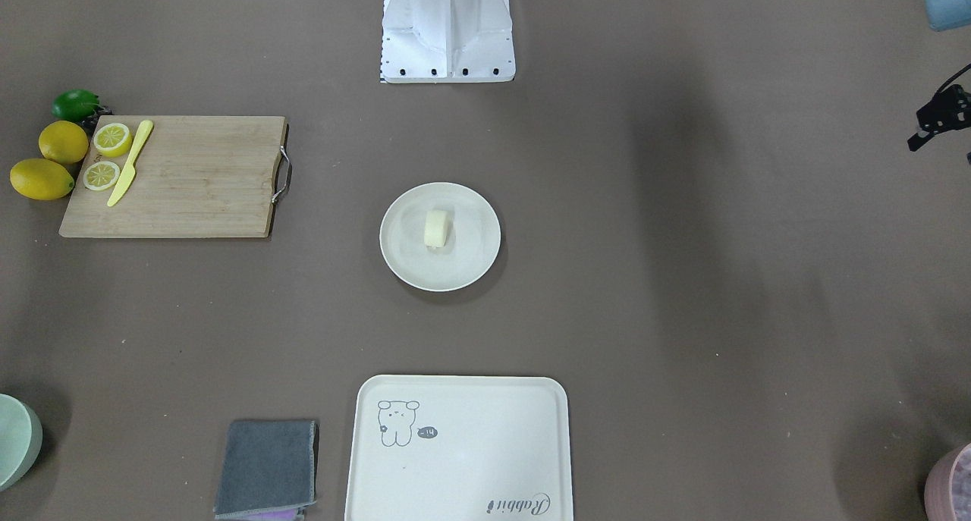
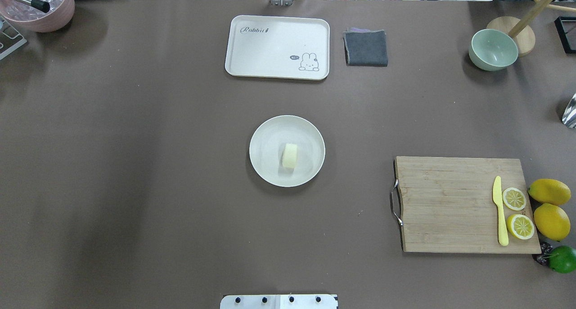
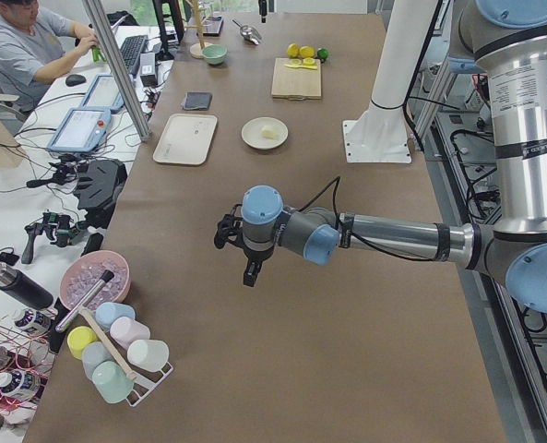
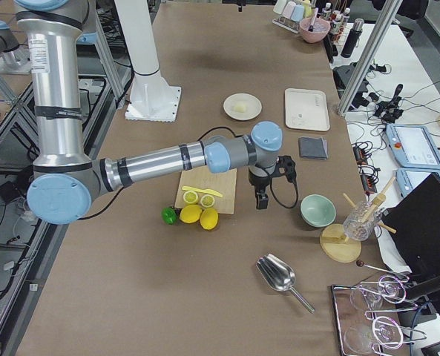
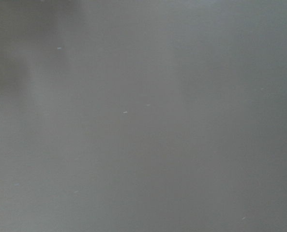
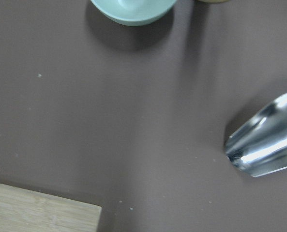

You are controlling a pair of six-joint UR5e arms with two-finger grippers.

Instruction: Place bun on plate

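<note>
The bun [image 2: 290,155], a pale cream stubby roll, lies on the round off-white plate [image 2: 265,167] in the middle of the table; it also shows in the front view as the bun [image 1: 437,228] on the plate [image 1: 472,267]. No gripper is near it. My left gripper [image 3: 252,275] hangs over bare cloth far toward the table's left end. My right gripper [image 4: 262,202] hangs past the cutting board near the green bowl. Both point down, and both are open. Neither wrist view shows fingers.
A cream tray [image 2: 277,47] and a grey cloth [image 2: 366,47] lie at the far edge. The cutting board [image 2: 463,204] carries lemon slices and a yellow knife, with lemons beside it. A green bowl [image 6: 133,7] and a metal scoop [image 6: 266,145] sit below the right wrist.
</note>
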